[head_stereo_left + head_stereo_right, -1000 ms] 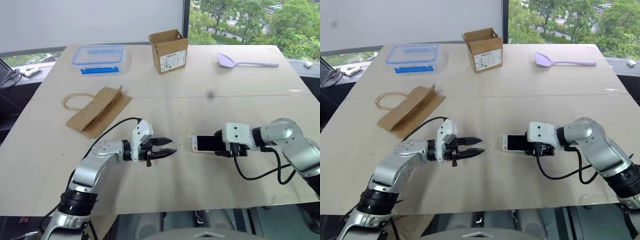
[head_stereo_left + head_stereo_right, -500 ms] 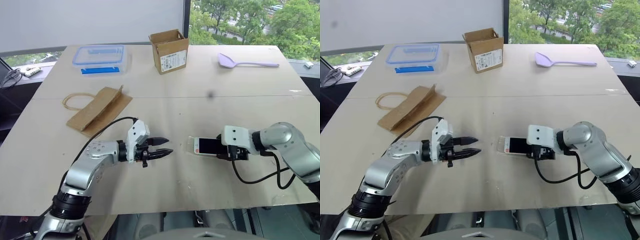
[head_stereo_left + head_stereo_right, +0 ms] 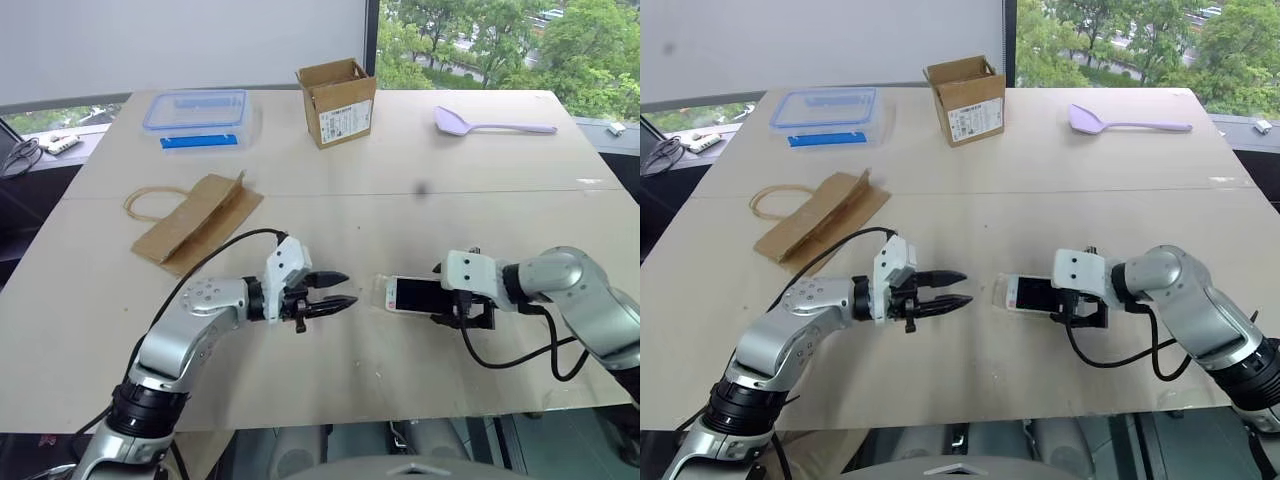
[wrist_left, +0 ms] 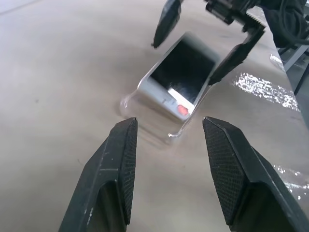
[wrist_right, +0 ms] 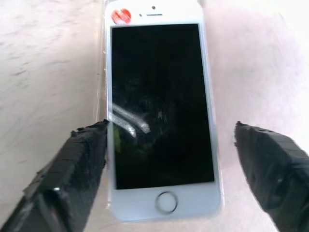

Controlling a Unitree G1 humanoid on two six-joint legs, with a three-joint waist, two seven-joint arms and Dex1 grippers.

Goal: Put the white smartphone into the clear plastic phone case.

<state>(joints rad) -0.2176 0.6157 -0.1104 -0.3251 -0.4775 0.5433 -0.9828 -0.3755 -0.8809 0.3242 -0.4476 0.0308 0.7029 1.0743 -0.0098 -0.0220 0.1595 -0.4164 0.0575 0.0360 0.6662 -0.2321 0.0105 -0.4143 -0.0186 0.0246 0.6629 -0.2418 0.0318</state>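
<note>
1. where the front half of the table (image 3: pixel 330 390) lies bare, the white smartphone (image 3: pixel 412 294) rests screen up, its black glass facing the camera and a small red sticker at its far end.
2. the clear plastic phone case (image 4: pixel 145 126) shows around the phone's end that points toward the robot's left; in the left wrist view the phone looks tilted, that end down in the shell, though how far it is seated cannot be told.
3. the right gripper (image 5: pixel 166 159) straddles the phone's other end with its 2 black fingers spread wide, 1 on each long side, one right against the edge and the other clear of it, so it grips nothing.
4. the left gripper (image 3: pixel 342 290) hovers near the case end, pointing at it, jaws parted and empty.
5. further back on the robot's left lies a flat brown paper bag (image 3: pixel 195 220) with a loop handle.
6. at the far edge stand a clear box with a blue-rimmed lid (image 3: pixel 196 115) and an open cardboard box (image 3: pixel 338 100).
7. a lilac spoon (image 3: pixel 490 123) lies far right.
</note>
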